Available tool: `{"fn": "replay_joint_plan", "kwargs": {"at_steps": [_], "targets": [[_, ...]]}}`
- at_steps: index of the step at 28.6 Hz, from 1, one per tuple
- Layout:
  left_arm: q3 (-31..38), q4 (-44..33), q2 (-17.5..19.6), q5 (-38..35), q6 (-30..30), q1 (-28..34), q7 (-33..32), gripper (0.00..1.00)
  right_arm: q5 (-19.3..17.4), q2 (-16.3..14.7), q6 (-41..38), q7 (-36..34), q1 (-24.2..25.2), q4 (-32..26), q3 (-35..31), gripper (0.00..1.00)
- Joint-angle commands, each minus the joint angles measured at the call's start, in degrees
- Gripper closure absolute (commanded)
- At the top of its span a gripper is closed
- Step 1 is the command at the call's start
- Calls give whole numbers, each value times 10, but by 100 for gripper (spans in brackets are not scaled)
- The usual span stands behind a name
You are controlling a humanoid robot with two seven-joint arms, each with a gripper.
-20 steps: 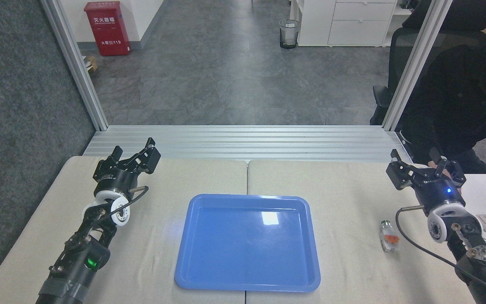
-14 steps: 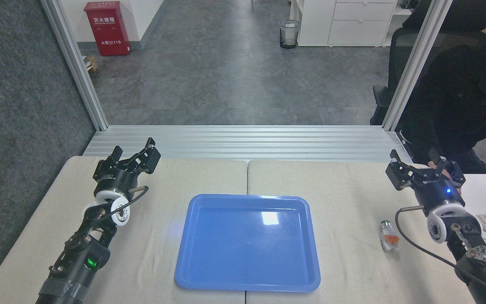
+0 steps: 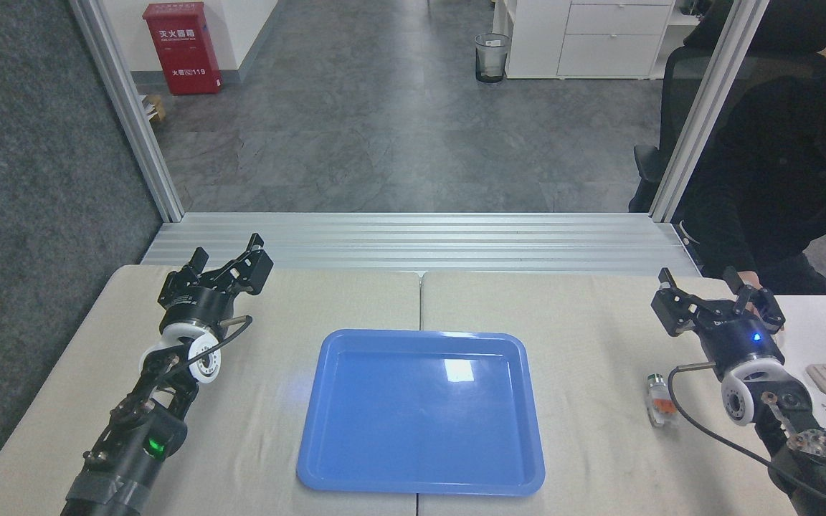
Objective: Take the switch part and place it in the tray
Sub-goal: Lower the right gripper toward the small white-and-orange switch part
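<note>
Beyond the beige table (image 3: 355, 301), a grey stone-look floor (image 3: 384, 136) stretches far, framed by aluminium posts (image 3: 126, 107). A red cabinet (image 3: 181, 48) stands far left, a wire bin (image 3: 492, 57) and white drawers (image 3: 599, 36) far right. Dark grey carpeted wall (image 3: 33, 179) fills the left.

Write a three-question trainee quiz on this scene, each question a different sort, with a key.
1. True or false: the switch part lies inside the tray.
2. Which gripper is nearer the switch part? A) left gripper B) right gripper
3. Fill in: the tray's colour is ____.

Key: 1 false, it lies on the table to the tray's right; 2 B; 3 blue.
</note>
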Motion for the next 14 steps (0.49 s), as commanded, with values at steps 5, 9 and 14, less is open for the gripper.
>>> {"fn": "replay_joint_plan", "kwargs": {"at_steps": [5, 9, 14], "targets": [[0, 0, 0, 0, 0, 0, 0, 0, -2, 8, -1, 0, 10, -1, -6, 1], [0, 0, 0, 1, 0, 0, 0, 0, -2, 4, 0, 0, 9, -3, -7, 1], [0, 0, 0, 1, 0, 0, 0, 0, -1, 1, 2, 0, 9, -5, -8, 1]]}}
